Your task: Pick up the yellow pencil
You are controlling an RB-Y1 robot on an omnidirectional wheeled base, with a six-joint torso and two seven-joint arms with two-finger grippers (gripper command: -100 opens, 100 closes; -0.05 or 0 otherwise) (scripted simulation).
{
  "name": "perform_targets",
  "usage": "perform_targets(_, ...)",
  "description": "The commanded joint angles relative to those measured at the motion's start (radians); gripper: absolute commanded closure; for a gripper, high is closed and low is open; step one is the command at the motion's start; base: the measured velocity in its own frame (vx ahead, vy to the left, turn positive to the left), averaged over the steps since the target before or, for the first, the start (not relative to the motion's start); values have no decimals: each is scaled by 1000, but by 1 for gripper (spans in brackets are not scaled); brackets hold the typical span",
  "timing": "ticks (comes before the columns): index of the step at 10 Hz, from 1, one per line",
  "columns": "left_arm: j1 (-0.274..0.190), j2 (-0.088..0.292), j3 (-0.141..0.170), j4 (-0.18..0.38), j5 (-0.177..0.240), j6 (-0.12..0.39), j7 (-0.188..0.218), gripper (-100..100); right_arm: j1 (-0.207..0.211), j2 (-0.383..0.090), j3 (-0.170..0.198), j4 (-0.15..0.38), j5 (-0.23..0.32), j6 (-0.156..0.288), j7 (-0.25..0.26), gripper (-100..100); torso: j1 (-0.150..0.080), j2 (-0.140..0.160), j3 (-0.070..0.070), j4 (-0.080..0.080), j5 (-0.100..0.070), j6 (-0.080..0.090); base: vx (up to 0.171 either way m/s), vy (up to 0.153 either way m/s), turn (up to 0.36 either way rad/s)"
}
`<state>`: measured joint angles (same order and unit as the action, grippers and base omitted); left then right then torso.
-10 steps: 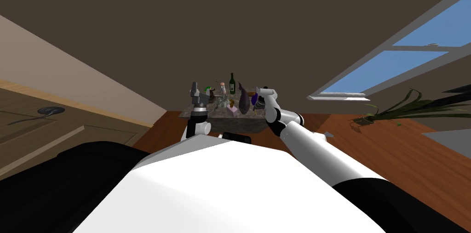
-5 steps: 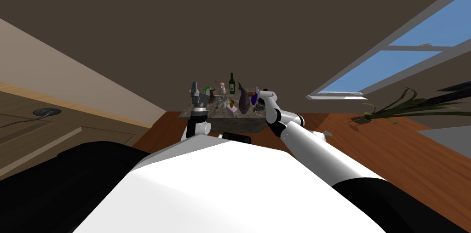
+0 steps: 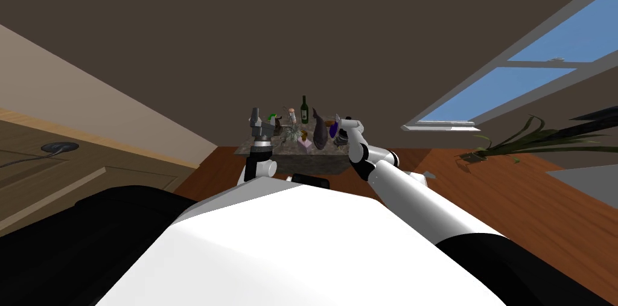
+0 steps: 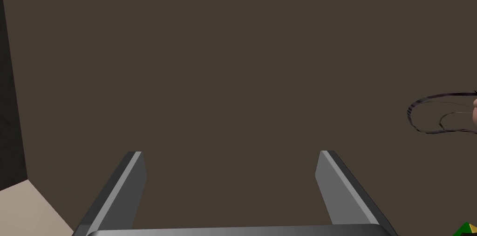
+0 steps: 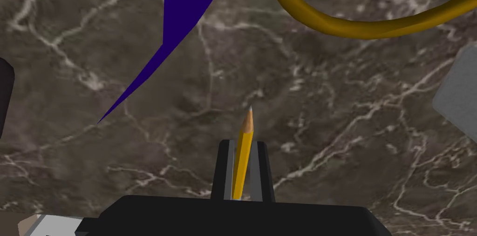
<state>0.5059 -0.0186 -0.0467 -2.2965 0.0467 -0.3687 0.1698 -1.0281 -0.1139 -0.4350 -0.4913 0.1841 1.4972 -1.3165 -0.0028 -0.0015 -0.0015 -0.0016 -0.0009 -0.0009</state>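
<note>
The right gripper (image 5: 242,172) is clamping its 2 fingers on the yellow pencil (image 5: 244,140). The pencil's sharpened tip is poking past the fingertips toward the marble tabletop (image 5: 326,121). Beyond the tip, a dark blue pointed shape (image 5: 181,23) and a curved mustard ring (image 5: 354,26) are showing against the marble. The left gripper (image 4: 230,177) is hovering by the tabletop's left end, its fingers standing wide apart. A green bottle (image 3: 305,109) is standing at the far side.

The right arm (image 3: 416,197) is white with dark joints, the right hand (image 5: 242,144) 2 grey fingers (image 5: 227,168) on a black box.
</note>
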Motion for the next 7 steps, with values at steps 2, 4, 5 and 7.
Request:
perform_targets(2, 0, 0, 0, 0, 0, 0, 0, 0, 0, 0, 0, 0, 0, 0, 0, 100, 0, 0, 0, 0, 0, 0, 0, 0, 0)
perform_targets(4, 0, 0, 0, 0, 0, 0, 0, 0, -11, 5, -2, -18, 2, 29, -5, 100, 1, 0, 0, 0, 0, 0, 4, -4, 13)
perform_targets(5, 0, 0, 0, 0, 0, 0, 0, 0, -24, 6, -4, -21, 4, 46, -11, 100, 1, 0, 0, 0, 0, -1, 14, -10, 61)
perform_targets(7, 0, 0, 0, 0, 0, 0, 0, 0, -8, 7, -2, -45, 3, 51, -3, 0, 1, 0, 0, 0, 0, -1, 2, -3, 10)
